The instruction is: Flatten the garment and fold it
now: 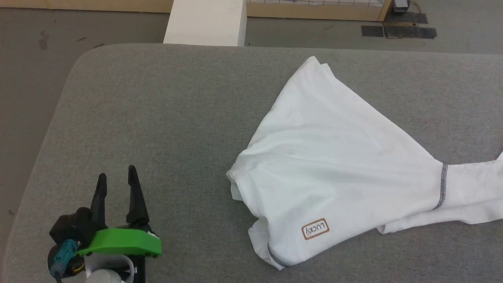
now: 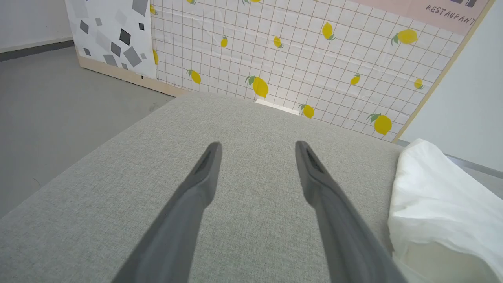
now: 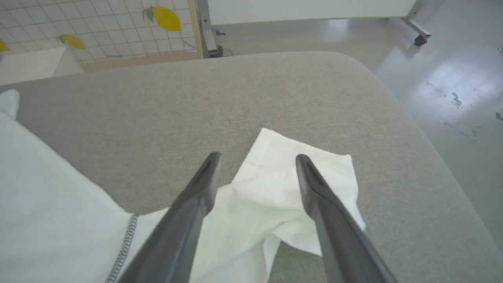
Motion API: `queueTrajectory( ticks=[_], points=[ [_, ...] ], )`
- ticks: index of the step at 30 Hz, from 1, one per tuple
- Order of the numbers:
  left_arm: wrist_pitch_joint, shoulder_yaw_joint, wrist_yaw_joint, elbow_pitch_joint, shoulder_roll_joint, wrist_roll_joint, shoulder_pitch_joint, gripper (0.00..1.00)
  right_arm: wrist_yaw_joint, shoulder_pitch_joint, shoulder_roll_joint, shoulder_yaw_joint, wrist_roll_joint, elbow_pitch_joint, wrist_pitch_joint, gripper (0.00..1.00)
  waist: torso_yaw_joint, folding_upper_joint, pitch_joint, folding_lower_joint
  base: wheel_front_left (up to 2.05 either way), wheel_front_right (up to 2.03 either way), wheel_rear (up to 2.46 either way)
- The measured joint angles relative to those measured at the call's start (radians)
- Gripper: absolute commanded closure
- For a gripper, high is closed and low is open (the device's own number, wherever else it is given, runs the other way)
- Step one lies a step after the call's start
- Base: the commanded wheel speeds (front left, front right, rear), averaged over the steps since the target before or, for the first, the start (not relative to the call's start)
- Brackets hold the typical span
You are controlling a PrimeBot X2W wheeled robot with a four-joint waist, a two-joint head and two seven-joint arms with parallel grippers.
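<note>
Head view shows the garment (image 1: 334, 157) bunched on the right half of the surface (image 1: 157, 118), long axis running rightward, well apart from the left pincer (image 1: 116, 175), fingers spread, while the right pincer (image 3: 257, 161), seen only in the right wrist view, likewise spread and empty, hovers over its outer end, plainly nearer.

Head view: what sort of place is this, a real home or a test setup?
Likely a staged robot test room, not a home: a grey fabric-covered table holding a white T-shirt, a wood-framed lemon-print backdrop panel, and bare grey floor with dark tape-like patches.
</note>
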Motion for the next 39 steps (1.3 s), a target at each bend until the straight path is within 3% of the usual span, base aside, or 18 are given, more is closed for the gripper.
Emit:
queueTrajectory(
  ticks=[3,8,11,16,24,33,34,35,39],
  points=[
    [0.003,-0.001,0.000,0.011,0.000,-0.001,-0.001,0.00,0.000,-0.002,0.055,0.089,0.046,-0.039,-0.058,0.00,-0.011,0.0000,-0.008,0.0000,0.00,0.00,0.00],
    [0.009,-0.013,-0.003,0.018,0.000,-0.001,-0.003,0.00,0.000,-0.020,0.104,0.281,0.088,-0.063,-0.055,0.00,-0.017,0.0000,-0.019,0.0000,0.00,0.00,0.00],
    [0.012,-0.030,-0.011,0.018,0.000,-0.001,-0.014,0.00,0.000,-0.088,0.100,0.391,0.080,-0.031,-0.012,0.00,-0.008,0.0000,-0.016,0.0000,0.00,0.00,0.00],
    [0.015,-0.066,-0.024,0.014,-0.002,0.000,-0.045,0.00,0.000,-0.246,0.060,0.548,0.003,0.125,0.099,0.00,0.025,0.0000,0.007,0.0000,0.00,0.00,0.00],
    [0.020,-0.119,-0.032,0.021,-0.016,0.000,-0.088,0.00,0.000,-0.437,-0.001,0.664,-0.059,0.327,0.147,0.00,0.104,0.0000,0.080,0.0000,0.00,0.00,0.00],
    [0.007,-0.147,-0.033,0.040,-0.030,-0.027,-0.104,0.00,-0.001,-0.485,-0.024,0.745,-0.015,0.463,0.131,0.00,0.181,-0.0001,0.167,0.0000,0.00,0.00,0.00],
    [0.005,-0.148,-0.033,0.040,-0.030,-0.028,-0.104,0.00,-0.001,-0.502,-0.030,0.757,0.002,0.470,0.154,0.21,0.187,0.0000,0.175,0.0000,0.00,0.00,0.00],
    [0.002,-0.149,-0.033,0.041,-0.030,-0.028,-0.104,0.00,-0.001,-0.516,-0.037,0.764,0.015,0.470,0.163,1.00,0.191,0.0000,0.180,0.0000,0.00,0.00,0.00],
    [0.001,-0.160,-0.033,0.047,-0.032,-0.028,-0.105,0.00,0.000,-0.560,-0.054,0.763,0.055,0.473,0.177,1.00,0.206,0.0000,0.197,0.0000,0.00,0.00,0.00]
  ],
)
